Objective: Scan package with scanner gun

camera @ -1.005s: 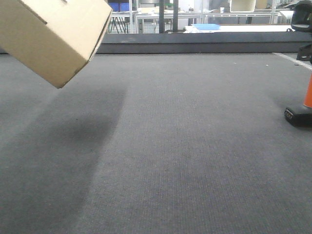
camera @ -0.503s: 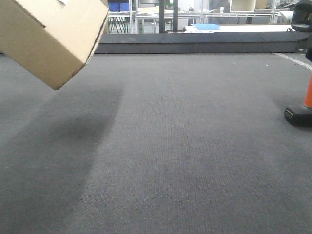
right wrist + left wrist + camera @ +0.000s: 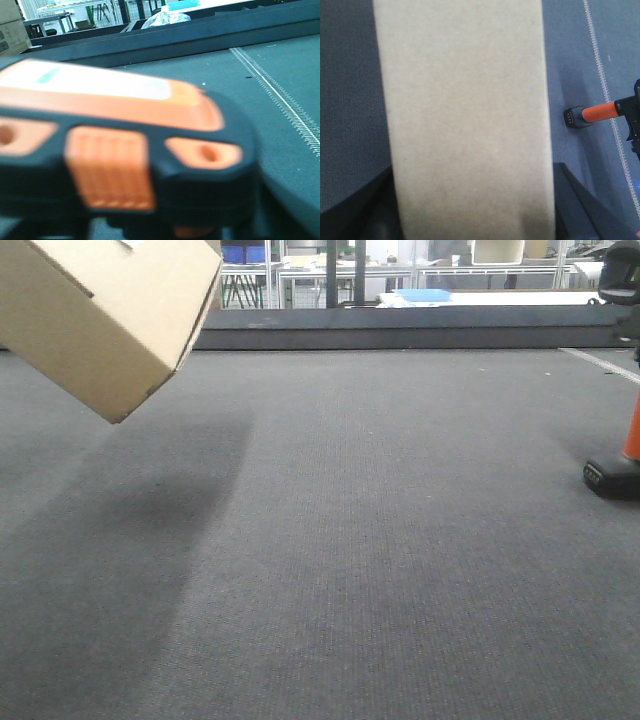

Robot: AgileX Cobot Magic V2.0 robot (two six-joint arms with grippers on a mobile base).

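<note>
A plain cardboard package (image 3: 110, 315) hangs tilted above a dark grey mat (image 3: 380, 540), one lower corner pointing down and nothing under it but its own shadow. From my left wrist camera its blank tan face fills most of the view. The dark fingers of the left gripper (image 3: 472, 215) flank it on both sides, so I judge those jaws are clamped on the package. Well to the right of the package, across open mat, stands the scanner gun (image 3: 592, 114), black foot on the mat and orange handle rising from it. The right gripper (image 3: 634, 116) meets the far end of that handle, but I cannot tell whether its jaws are closed on it. The right wrist view shows a blurred close-up of the gun's orange and black body, with the mat clear beyond it. I see no barcode on any face of the package that shows, so a scan could fail simply because the label faces away from the gun. The tilt could also let the package slide in the fingers. Closing the gap carelessly risks knocking the gun over or striking the package.
</note>
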